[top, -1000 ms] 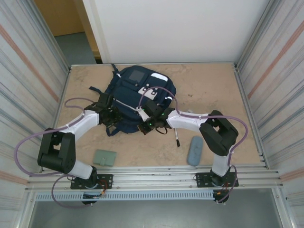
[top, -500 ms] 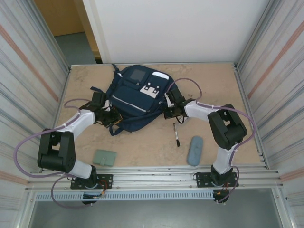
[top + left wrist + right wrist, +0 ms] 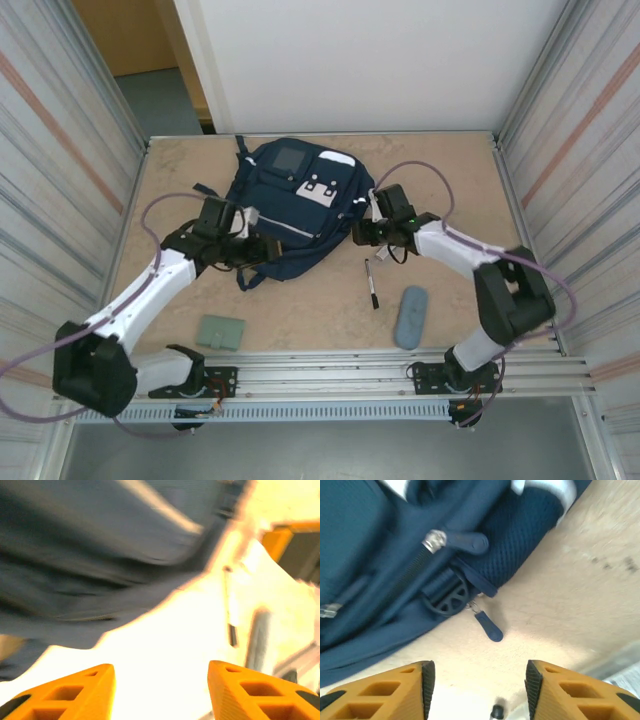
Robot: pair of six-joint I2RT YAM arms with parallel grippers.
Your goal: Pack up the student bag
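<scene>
Ines: The right arm has swung away since a second ago. The right hand has left the near edge of the student bag and now sits just off its right side. The left hand has moved in to the bag's near-left corner.

Tom: Is either one holding anything?

Ines: No. In each wrist view the orange fingers stand apart with nothing held between them.

Tom: Where's the bag?

Ines: It lies flat, far of centre and slightly left, with its front pockets up. I can't tell whether any compartment is open. From the right wrist, a zip puller dangles onto the worktop by the bag's edge.

Tom: And the things to pack?

Ines: They're all outside it, nearer us. The pen is just near of the right hand and the pencil case is to the right of that. The wallet is near-left. I'd judge the packing has hardly begun.

Tom: What worries you?

Ines: The bag is soft and nothing is pinning it. If one hand tugs a zip while the other stays off, the whole bag will probably slide or twist instead of opening. The dark straps by the left hand could catch a finger. A low sweep by the right hand could also knock the pen and send it rolling out of easy reach.
</scene>
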